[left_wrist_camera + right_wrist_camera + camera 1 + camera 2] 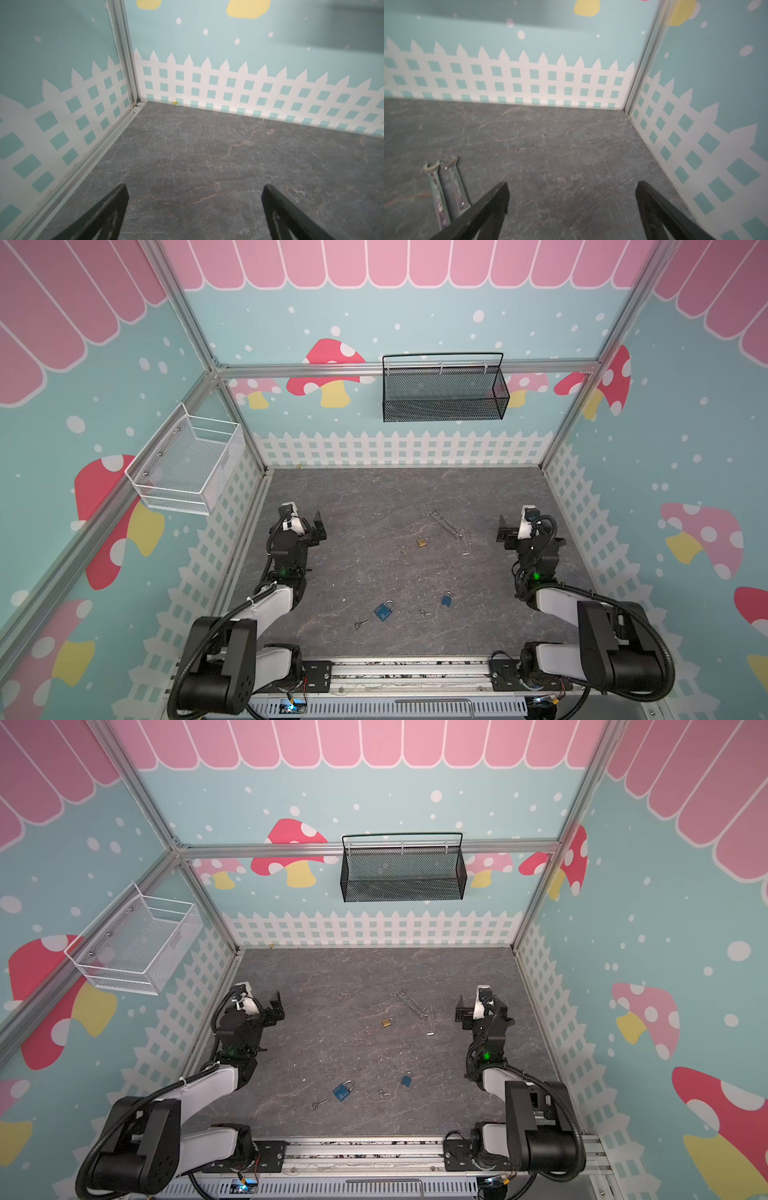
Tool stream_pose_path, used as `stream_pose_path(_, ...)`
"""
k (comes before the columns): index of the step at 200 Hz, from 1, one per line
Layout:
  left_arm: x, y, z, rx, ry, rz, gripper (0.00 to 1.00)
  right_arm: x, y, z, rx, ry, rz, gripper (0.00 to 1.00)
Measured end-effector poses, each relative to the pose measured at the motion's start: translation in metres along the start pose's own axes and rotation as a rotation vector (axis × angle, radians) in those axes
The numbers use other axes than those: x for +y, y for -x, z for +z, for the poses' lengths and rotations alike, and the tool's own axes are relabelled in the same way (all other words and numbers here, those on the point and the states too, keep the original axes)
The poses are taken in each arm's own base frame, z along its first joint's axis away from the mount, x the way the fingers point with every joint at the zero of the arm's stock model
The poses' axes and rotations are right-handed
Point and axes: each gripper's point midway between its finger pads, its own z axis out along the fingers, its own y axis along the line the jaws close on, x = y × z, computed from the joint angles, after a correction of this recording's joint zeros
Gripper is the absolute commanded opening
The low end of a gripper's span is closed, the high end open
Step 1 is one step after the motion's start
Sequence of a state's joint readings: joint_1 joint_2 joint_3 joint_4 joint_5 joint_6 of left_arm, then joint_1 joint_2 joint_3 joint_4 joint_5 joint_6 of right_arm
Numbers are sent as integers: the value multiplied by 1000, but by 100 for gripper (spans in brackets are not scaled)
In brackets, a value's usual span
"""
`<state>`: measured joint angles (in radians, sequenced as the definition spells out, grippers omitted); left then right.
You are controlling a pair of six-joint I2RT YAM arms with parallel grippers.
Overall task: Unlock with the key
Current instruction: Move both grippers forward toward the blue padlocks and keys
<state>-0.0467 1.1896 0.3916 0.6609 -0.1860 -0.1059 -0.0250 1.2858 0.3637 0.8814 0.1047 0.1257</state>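
Three padlocks lie on the grey floor in both top views: a large blue padlock (pixel 384 610) (pixel 343 1090), a small blue padlock (pixel 446 599) (pixel 406 1079) and a brass padlock (pixel 422 542) (pixel 387 1022). One key (pixel 360 624) (pixel 318 1104) lies just left of the large blue padlock. Another key (pixel 424 613) (pixel 383 1093) lies between the two blue ones. My left gripper (pixel 318 526) (pixel 195 187) hovers open at the left side, far from them. My right gripper (pixel 503 529) (pixel 572 184) is open at the right side. Both hold nothing.
Two wrenches (pixel 442 524) (pixel 444 187) lie side by side left of my right gripper, with a thin metal piece (pixel 467 541) beside them. A black mesh basket (pixel 442 387) hangs on the back wall, a white wire basket (pixel 187 464) on the left wall.
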Motion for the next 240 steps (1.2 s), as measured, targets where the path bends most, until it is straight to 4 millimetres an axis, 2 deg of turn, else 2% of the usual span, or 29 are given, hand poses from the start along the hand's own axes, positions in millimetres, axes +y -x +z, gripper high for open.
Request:
stream_pose_path(28, -3, 32, -11, -46, -12, -133, 100, -4, 19, 4, 45, -22, 125, 98)
stream_pose_path(51, 0, 43, -16, -48, -2, -283, 100, -6, 14, 2, 131, -45, 261, 98)
stream_pose_path(75, 9, 35, -22, -28, 19, -450, 100, -1, -9, -8, 241, -42, 362, 98)
stream_pose_path(94, 12, 19, -25, 20, 21, -540, 100, 8, -22, -17, 310, 0, 408, 98)
stream_pose_path(131, -1, -9, -28, 173, -13, -616, 100, 27, -28, -30, 375, 100, 451, 98)
stream_pose_path(179, -39, -19, -46, 322, -121, -601, 100, 60, -45, -48, 527, 227, 454, 98)
stream_pose_path(213, -77, -23, -74, 393, -242, -545, 100, 99, -49, -66, 621, 339, 409, 98)
stream_pose_path(240, -105, -28, -101, 449, -341, -502, 100, 134, -61, -92, 719, 438, 362, 98)
